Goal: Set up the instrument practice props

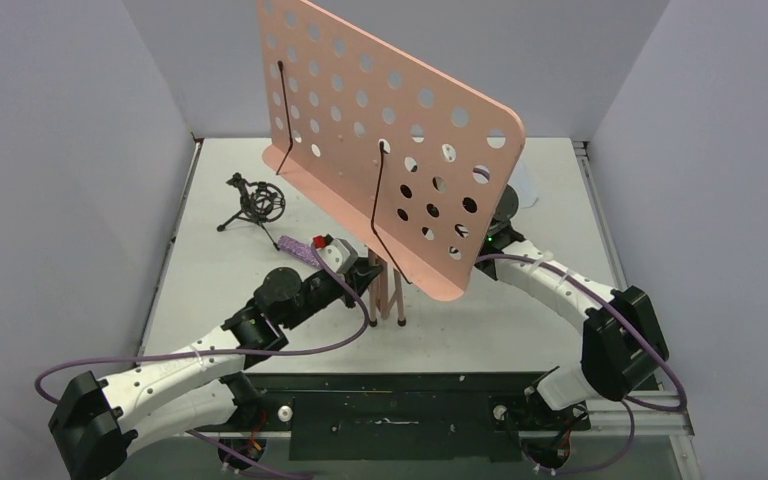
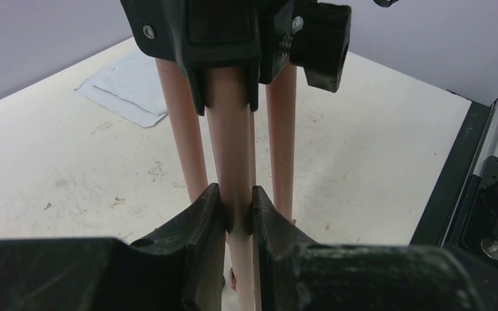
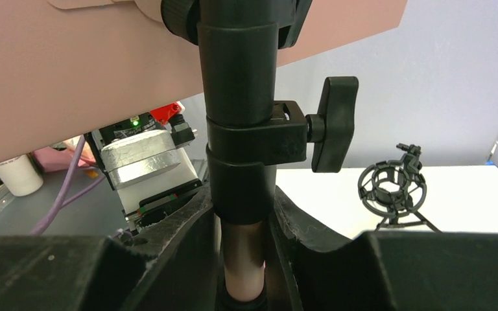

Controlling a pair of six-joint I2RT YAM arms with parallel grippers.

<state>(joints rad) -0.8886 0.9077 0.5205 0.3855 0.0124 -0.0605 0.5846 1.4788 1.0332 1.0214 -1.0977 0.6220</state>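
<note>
The pink music stand stands mid-table, its perforated desk (image 1: pixel 390 130) tilted and filling the top view. My left gripper (image 1: pixel 372 272) is shut on one of its pink legs (image 2: pixel 233 155), well above the table. My right gripper (image 3: pixel 243 217) is shut on the stand's pole just under the black clamp collar (image 3: pixel 259 139); in the top view its fingers are hidden behind the desk. The purple glitter microphone (image 1: pixel 295 248) lies beside my left wrist. The black tripod mic holder (image 1: pixel 255 200) stands at the back left, also visible in the right wrist view (image 3: pixel 392 188). A pale folded cloth lies flat beyond the legs.
A black base rail (image 1: pixel 410 400) runs along the near edge, and a metal rail (image 1: pixel 600 230) along the right side. Grey walls close in the left, back and right. Purple cables (image 1: pixel 160 360) loop from both arms.
</note>
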